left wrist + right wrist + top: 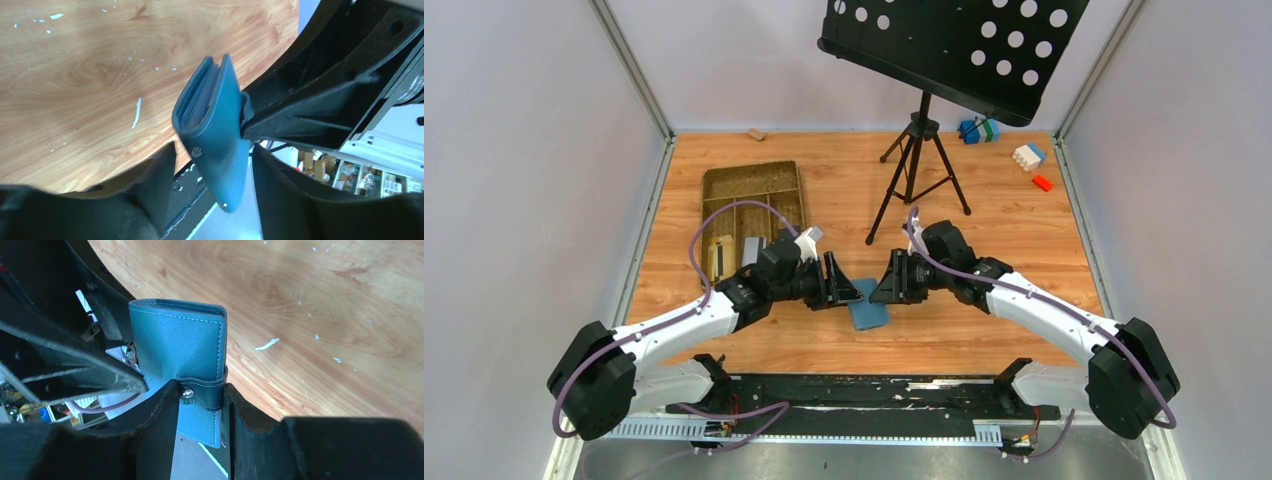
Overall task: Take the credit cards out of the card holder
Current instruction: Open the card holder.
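The flat blue fold-over leather card holder (867, 315) is held off the wood-grain tabletop (984, 250) between the two arms. The left hand (842, 290) is still closing across its body, and the right hand (200, 390) is pinched narrowly onto the edge with the snap-fastened tab (202, 392). The tab looks still fastened and the fold shut. Only thin pale layers (196, 106) at the open end hint at the credit cards, so I judge unsnapping, opening and drawing out both cards all remain.

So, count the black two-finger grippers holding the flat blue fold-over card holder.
1. The left gripper is still closing on the card holder from the left; the right gripper clamps its snap strap from the right. None hidden.
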Motion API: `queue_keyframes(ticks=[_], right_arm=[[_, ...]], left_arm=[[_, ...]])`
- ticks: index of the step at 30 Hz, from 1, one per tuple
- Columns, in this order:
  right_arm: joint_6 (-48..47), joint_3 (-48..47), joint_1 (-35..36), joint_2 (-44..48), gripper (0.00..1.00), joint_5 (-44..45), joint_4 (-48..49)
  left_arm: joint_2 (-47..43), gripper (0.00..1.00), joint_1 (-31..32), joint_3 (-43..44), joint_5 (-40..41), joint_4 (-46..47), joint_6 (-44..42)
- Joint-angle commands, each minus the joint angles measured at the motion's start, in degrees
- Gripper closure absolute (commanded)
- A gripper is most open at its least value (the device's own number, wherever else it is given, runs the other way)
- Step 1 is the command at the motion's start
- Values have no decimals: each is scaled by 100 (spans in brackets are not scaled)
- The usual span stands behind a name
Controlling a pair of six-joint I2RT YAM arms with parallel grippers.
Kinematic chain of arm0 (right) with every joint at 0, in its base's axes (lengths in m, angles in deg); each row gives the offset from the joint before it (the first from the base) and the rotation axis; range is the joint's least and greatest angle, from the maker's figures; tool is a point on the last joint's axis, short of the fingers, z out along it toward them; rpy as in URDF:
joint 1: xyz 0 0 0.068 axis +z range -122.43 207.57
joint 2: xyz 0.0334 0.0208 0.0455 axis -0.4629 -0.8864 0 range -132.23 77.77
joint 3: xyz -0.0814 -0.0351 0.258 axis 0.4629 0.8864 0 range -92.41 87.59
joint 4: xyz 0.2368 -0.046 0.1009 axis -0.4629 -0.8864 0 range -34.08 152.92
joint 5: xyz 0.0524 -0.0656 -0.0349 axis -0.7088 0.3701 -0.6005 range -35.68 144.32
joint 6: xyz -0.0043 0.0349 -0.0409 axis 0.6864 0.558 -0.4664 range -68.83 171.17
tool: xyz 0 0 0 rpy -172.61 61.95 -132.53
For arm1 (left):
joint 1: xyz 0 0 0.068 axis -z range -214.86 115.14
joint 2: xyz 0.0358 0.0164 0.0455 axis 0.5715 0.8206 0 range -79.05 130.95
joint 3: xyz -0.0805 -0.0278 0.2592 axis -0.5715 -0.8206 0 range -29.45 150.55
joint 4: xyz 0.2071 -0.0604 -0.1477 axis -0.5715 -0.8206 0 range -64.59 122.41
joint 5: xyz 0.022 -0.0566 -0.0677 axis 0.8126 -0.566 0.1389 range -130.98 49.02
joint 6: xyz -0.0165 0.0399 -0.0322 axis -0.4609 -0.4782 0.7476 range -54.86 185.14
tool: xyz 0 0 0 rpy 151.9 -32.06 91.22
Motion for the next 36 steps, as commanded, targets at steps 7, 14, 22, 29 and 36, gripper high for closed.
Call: queue_keyframes(ticks=[7,14,22,29,36], right_arm=[[-313,-977,577,-342,54,1771,-1395],[-788,-1368,594,-846,35,3519,-2826],[-857,-684,526,238,16,1753,-910],[-1006,-883,846,79,14,1134,-507],[-1014,-1179,1207,-511,22,1935,-1145]], left_arm=[[-30,100,26,82,132,189,39],[-225,100,26,81,281,-78,-12],[-238,100,27,85,286,-254,-72],[-165,100,26,111,146,-143,-4],[-278,100,28,-6,127,250,233]])
